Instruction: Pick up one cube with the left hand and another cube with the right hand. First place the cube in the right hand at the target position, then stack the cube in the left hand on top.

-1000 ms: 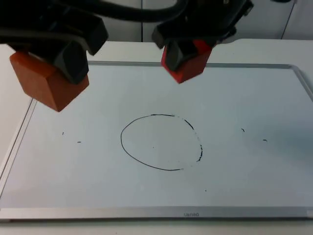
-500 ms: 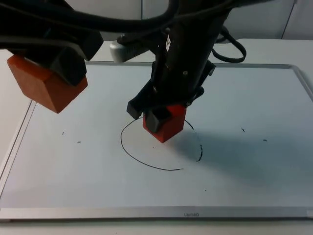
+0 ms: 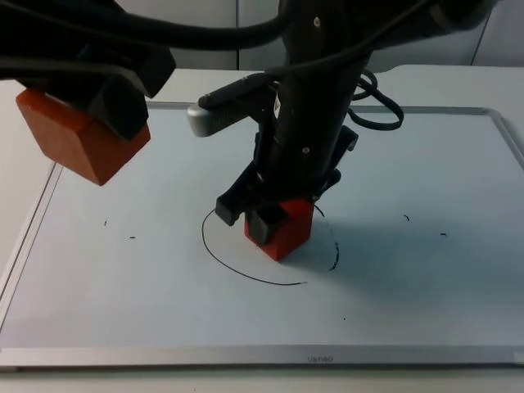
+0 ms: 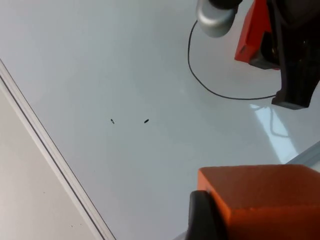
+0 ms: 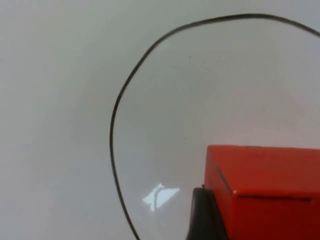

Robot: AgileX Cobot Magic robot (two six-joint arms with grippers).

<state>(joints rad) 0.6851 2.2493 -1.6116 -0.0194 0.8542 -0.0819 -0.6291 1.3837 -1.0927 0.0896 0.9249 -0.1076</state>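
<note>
So, top view first: your right gripper (image 3: pixel 274 223) is clamped on the red cube (image 3: pixel 282 233), down inside the circle (image 3: pixel 237 266), cube at or just above the whiteboard (image 3: pixel 426 286). Off to the circle's left, high up, the left gripper (image 3: pixel 110 102) grips the orange cube (image 3: pixel 78 139) and waits.

Left wrist view: orange cube (image 4: pixel 265 200) pinched by the finger (image 4: pixel 202 217), circle (image 4: pixel 220 92) and red cube (image 4: pixel 252 35) beyond it.

Right wrist view: red cube (image 5: pixel 270 190) sits well within the circle's line (image 5: pixel 117 115). I'd say make sure it's flat on the board before you let go, then lift straight up so you don't nudge it.
</note>
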